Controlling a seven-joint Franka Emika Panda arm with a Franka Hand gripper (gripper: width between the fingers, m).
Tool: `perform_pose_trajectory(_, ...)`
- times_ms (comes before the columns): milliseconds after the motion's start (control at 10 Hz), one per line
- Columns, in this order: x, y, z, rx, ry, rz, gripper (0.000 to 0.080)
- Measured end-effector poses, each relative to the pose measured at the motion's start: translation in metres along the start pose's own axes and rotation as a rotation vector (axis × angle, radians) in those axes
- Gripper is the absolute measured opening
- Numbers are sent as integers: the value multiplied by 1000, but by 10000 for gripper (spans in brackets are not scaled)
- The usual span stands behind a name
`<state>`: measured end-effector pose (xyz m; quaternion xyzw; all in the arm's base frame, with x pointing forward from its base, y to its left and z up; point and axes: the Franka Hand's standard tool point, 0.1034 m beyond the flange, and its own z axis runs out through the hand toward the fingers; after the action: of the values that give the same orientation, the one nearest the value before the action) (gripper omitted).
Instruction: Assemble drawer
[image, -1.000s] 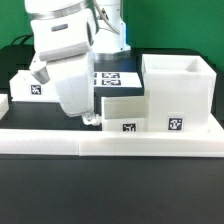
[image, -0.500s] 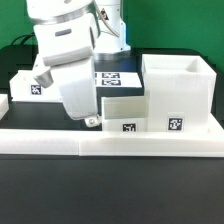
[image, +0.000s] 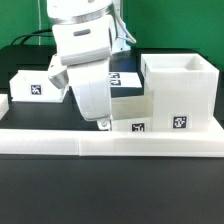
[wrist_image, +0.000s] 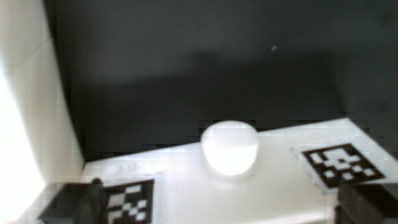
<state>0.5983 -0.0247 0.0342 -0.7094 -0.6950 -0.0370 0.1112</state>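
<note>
The drawer's large boxy shell stands at the exterior view's right, open on top, with a tag on its front. A smaller tray sits against its left side, and another tray sits further left. My gripper hangs low in front of the middle tray's left end, just behind the border wall. In the wrist view the gripper is open. Its dark fingers stand at either side of a white tray face with a round knob and two tags. It holds nothing.
The long low white border wall runs along the front, close under my gripper. The marker board lies on the black table behind the trays. A white wall runs along one side of the wrist view.
My gripper and arm have moved toward the exterior view's right, pushing against the left end of the middle tray. The tray's front tag now shows slightly further right.
</note>
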Motion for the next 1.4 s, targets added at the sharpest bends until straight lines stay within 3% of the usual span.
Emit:
perform_pose_trajectory(100, -10, -5, 0, 19, 4, -2, 649)
perform_pose_trajectory(200, -13, -6, 0, 21, 4, 5, 649)
perform_pose_trajectory(400, -11, -6, 0, 22, 3, 1, 649)
perform_pose_trajectory(600, -2, -7, 4, 40, -26, -101, 649)
perform_pose_trajectory(700, 1, -6, 4, 40, -40, -120, 649)
perform_pose_trajectory(800, 0, -7, 1, 20, -42, -87, 649)
perform_pose_trajectory(1400, 3, -7, 5, 32, -91, -160, 649)
